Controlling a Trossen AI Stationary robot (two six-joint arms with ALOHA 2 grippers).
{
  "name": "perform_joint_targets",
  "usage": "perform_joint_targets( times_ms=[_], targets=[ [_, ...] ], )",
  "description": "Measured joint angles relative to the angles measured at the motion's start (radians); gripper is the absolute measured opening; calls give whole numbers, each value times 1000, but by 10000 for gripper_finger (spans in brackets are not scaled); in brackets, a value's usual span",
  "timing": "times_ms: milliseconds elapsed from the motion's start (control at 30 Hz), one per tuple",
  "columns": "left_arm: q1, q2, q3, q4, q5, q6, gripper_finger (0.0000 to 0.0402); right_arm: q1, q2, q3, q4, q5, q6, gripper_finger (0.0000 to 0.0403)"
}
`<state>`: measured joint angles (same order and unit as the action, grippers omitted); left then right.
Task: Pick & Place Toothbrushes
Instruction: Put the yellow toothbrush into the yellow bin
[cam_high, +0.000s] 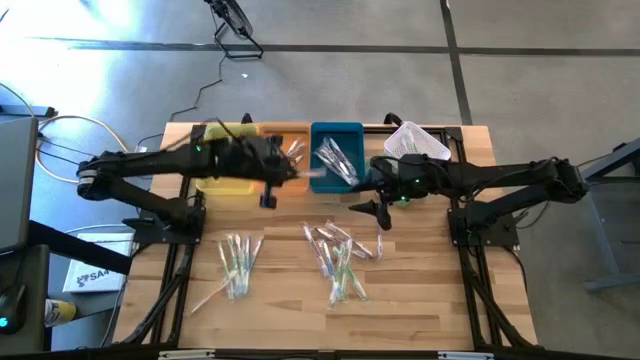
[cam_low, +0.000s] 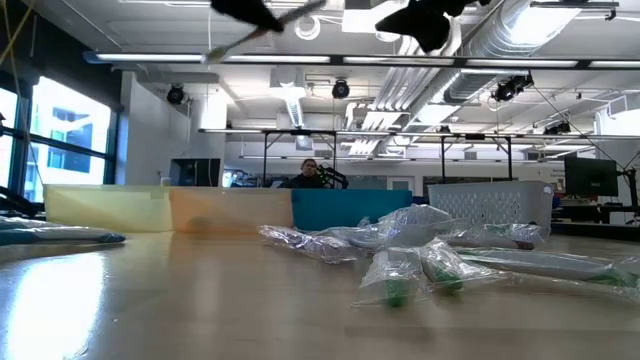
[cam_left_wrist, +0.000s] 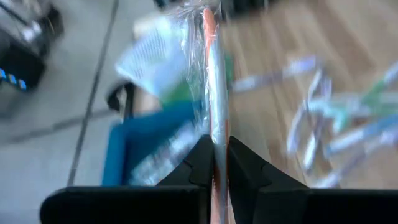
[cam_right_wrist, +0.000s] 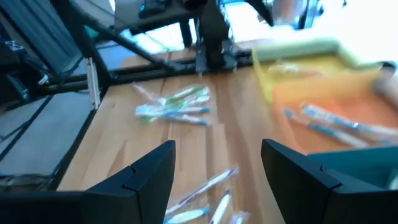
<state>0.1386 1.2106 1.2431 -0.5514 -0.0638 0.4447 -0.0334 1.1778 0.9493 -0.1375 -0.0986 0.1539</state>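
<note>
Left gripper (cam_left_wrist: 214, 163): the wrapped toothbrush (cam_left_wrist: 212, 93) it holds is streaked by blur, its bristle end cannot be made out, and its lower end is hidden between the fingers. Low view: both arms are cut off by the upper edge, showing only as dark blurred shapes. Right wrist view: the orange tray (cam_right_wrist: 348, 102) is smeared and cropped at the edge.

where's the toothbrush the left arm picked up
The orange-handled toothbrush is clamped in the left gripper, held in the air by the orange tray and blue tray at the table's far side.
</note>
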Motion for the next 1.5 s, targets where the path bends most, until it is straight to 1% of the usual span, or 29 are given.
perform_joint_targets(
  times_ms=[67, 133, 333, 433, 533, 700, 900, 967, 1067, 1167, 1233, 1367, 1500],
  targets=[
    [34, 0, 47, 23, 63, 21, 19, 0, -1, 0, 41, 35, -24, 231],
    [55, 0, 78, 84, 127, 30, 19, 0, 0, 0, 81, 60, -47, 231],
    [101, 1, 92, 309, 310, 21, 19, 0, 56, 0, 268, 69, -101, 231],
    [104, 19, 92, 382, 366, 9, 19, 1, 94, 0, 394, 76, -107, 231],
    [103, 48, 92, 437, 423, -8, 19, 1, 138, 0, 523, 114, -127, 231],
    [102, 85, 92, 512, 473, -34, 19, 0, 218, 0, 695, 154, -186, 231],
    [102, 98, 92, 525, 476, -34, 19, 0, 278, 0, 810, 159, -200, 231],
    [102, 98, 92, 546, 476, -35, 19, 1, 288, 0, 847, 198, -217, 231],
    [102, 98, 92, 547, 476, -31, 19, 1, 289, 0, 859, 243, -237, 231],
    [124, 91, 92, 482, 467, -27, 19, 0, 288, 0, 835, 265, -230, 231],
    [159, 66, 90, 389, 430, -23, 19, 4, 288, 0, 802, 264, -229, 231],
    [244, 12, 92, 181, 289, -18, 19, 19, 288, 0, 697, 257, -204, 231],
    [326, -18, 92, 17, 162, -7, 19, 31, 288, -1, 619, 257, -175, 231]
  ],
)
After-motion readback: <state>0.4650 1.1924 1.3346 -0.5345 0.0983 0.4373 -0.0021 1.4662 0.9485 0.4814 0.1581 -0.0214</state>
